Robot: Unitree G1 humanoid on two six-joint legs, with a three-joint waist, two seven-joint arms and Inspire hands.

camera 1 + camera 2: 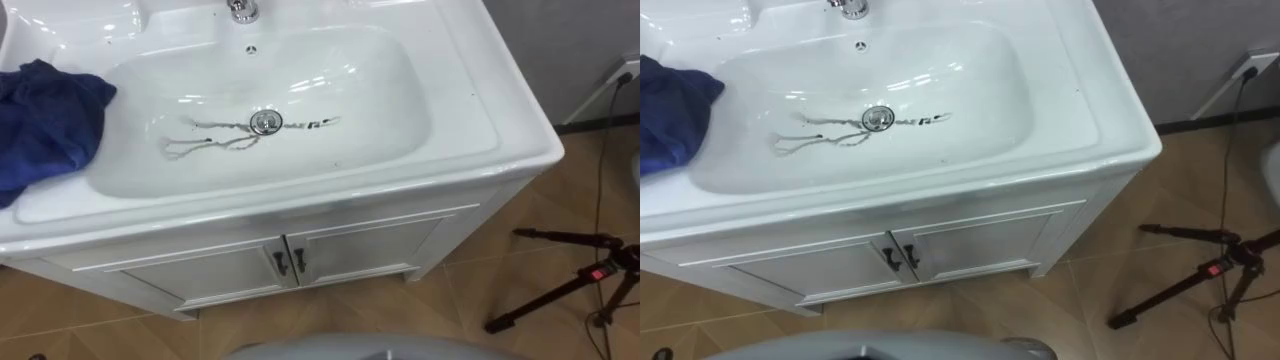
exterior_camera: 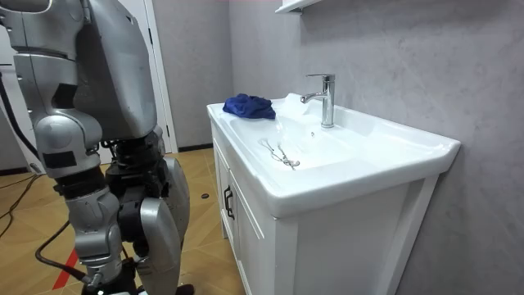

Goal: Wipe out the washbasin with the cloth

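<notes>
The white basin (image 1: 470, 120) lies below me on a white cabinet. Dark scribbled marks (image 1: 205, 140) run across its bottom, on both sides of the chrome drain (image 1: 265, 122). A crumpled blue cloth (image 1: 45, 125) rests on the basin's left rim, its edge hanging slightly over the bowl. The room view has the cloth (image 2: 250, 106) on the far end of the basin top. There the robot stands upright a step back from the cabinet front, its right arm hanging down at its side.
A chrome tap (image 1: 243, 10) stands at the back of the basin. The cabinet's two doors carry dark handles (image 1: 290, 262). A black tripod (image 1: 580, 280) spreads over the wooden floor at the right, and a cable (image 1: 600, 110) runs down the grey wall.
</notes>
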